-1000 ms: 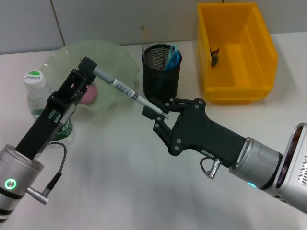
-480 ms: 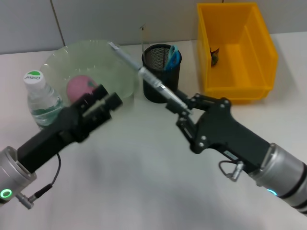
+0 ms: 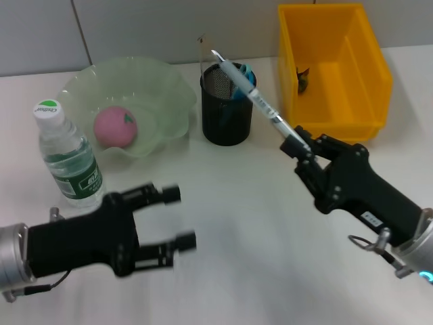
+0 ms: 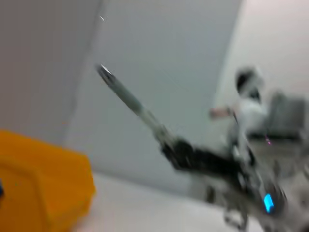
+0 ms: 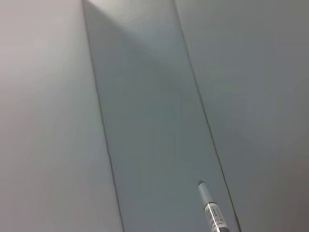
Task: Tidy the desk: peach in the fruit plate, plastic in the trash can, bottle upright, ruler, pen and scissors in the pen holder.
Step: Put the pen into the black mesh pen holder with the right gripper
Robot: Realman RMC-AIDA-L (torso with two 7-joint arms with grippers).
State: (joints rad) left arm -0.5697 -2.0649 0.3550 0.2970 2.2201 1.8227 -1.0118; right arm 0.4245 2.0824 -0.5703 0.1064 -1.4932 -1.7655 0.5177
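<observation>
On the white desk surface point(image 3: 237, 203) backed by a grey panelled wall point(image 3: 135, 27), the right gripper point(image 3: 301, 150) is clamped on the lower end of a grey-barrelled pen point(image 3: 250, 95), its tip slanting over the black mesh pen holder point(image 3: 226, 112). The left gripper point(image 3: 177, 217) hovers low with fingers spread, holding nothing. A pink peach point(image 3: 115, 125) lies in the pale green glass plate point(image 3: 169, 88), beside an upright clear plastic bottle point(image 3: 64, 156); a yellow plastic bin point(image 3: 369, 74) stands at the far right
</observation>
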